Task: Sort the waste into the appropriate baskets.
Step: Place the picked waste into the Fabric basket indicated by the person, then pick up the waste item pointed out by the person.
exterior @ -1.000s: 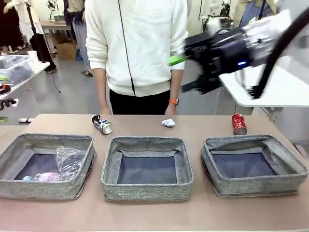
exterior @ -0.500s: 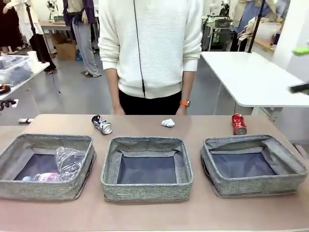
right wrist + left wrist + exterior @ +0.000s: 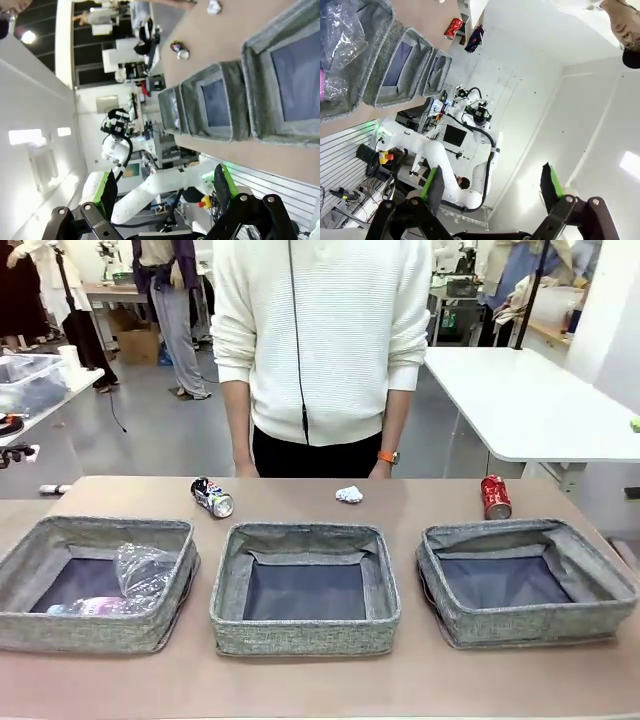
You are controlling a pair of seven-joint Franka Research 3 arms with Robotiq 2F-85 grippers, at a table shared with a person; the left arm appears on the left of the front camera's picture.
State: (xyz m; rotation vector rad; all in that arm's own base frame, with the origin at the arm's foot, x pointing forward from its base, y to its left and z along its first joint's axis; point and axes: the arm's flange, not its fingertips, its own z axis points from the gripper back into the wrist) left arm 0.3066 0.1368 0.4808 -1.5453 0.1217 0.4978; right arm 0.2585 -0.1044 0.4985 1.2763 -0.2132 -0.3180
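Front view is showing me the three baskets sitting in a row along the near side of the table (image 3: 300, 680), and I'm reading them as left basket (image 3: 95, 530), middle basket (image 3: 300, 625) and right basket (image 3: 530, 625). The left one is holding the clear plastic bag (image 3: 145, 570), which is leaning against its right wall, and the clear bottle (image 3: 90, 607) is lying on its side just beside the bag along the near wall. The other two baskets are showing only their dark bottoms. The rest of the waste is sitting on the tabletop behind the baskets: the dark blue-white can (image 3: 212, 497) is lying on its side behind the gap between the left and middle baskets, the paper wad (image 3: 349, 494) is resting behind the middle one, and the red can (image 3: 494, 496) is lying on its side just behind the right one. A person (image 3: 320, 340) in a white sweater is standing at the far edge with both arms hanging down. On the wrist cams, my left gripper (image 3: 491, 180) is hanging spread wide with nothing between its green pads, and my right gripper (image 3: 165, 185) is doing the same, wide apart and empty, both well away from the table.
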